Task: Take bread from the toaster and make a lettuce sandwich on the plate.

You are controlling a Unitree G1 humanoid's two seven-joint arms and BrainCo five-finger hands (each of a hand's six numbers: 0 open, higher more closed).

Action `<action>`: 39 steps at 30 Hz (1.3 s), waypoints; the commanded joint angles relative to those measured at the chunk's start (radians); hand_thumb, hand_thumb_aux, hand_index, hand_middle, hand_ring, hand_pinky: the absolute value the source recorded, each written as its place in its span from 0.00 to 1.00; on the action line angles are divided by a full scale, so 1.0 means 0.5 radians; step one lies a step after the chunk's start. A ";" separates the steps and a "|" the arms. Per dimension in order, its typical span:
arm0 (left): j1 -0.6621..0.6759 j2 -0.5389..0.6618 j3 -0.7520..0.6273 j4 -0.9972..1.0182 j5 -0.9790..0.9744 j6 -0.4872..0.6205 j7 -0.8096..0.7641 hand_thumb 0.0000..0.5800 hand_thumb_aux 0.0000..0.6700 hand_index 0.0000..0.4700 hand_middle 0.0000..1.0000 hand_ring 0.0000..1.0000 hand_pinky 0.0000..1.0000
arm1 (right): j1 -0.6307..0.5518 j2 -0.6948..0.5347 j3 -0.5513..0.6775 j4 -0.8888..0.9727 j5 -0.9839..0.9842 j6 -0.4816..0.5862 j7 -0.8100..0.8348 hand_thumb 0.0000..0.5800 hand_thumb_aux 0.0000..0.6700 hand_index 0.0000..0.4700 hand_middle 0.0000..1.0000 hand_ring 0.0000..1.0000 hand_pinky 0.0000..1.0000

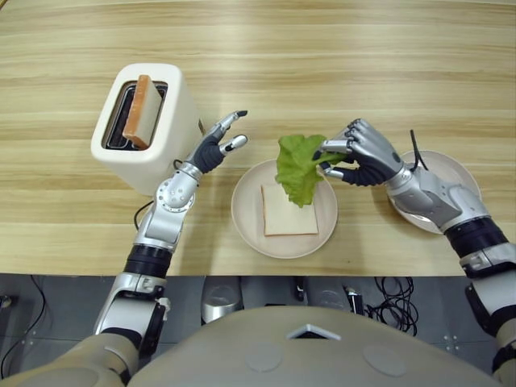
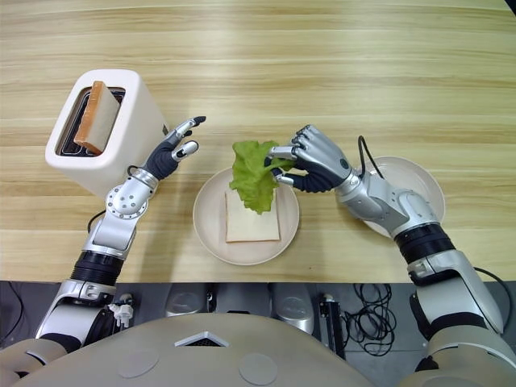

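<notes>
Over the plate (image 1: 242,211), a lettuce leaf (image 1: 300,168) was pinched by the right hand (image 1: 369,153), its lower end hanging above the far edge of the bread slice (image 1: 290,219) laid there; contact could not be told. The left hand (image 1: 216,147) was held empty, fingers spread, just beside the toaster (image 1: 165,149), where a second slice (image 1: 142,111) stood in the slot. A smaller dish (image 1: 455,169) was seen under the right forearm. The leaf should be lowered flat and centred on the slice before release, so nothing is draped off the rim.
</notes>
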 commanded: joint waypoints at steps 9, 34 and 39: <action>-0.009 -0.019 -0.037 0.130 0.015 -0.029 0.015 0.00 0.00 0.00 0.00 0.00 0.00 | 0.188 0.099 0.131 0.034 0.242 0.047 0.785 1.00 1.00 0.98 1.00 1.00 1.00; -0.007 -0.012 -0.117 0.225 0.059 -0.045 0.009 0.00 0.00 0.00 0.00 0.00 0.00 | 0.052 0.256 -0.114 0.231 -0.355 0.110 0.496 1.00 1.00 0.98 1.00 1.00 1.00; -0.009 -0.011 -0.125 0.237 0.067 -0.049 0.007 0.00 0.00 0.00 0.00 0.00 0.00 | 0.023 0.268 -0.106 0.303 -0.421 0.139 0.428 1.00 1.00 0.98 1.00 1.00 1.00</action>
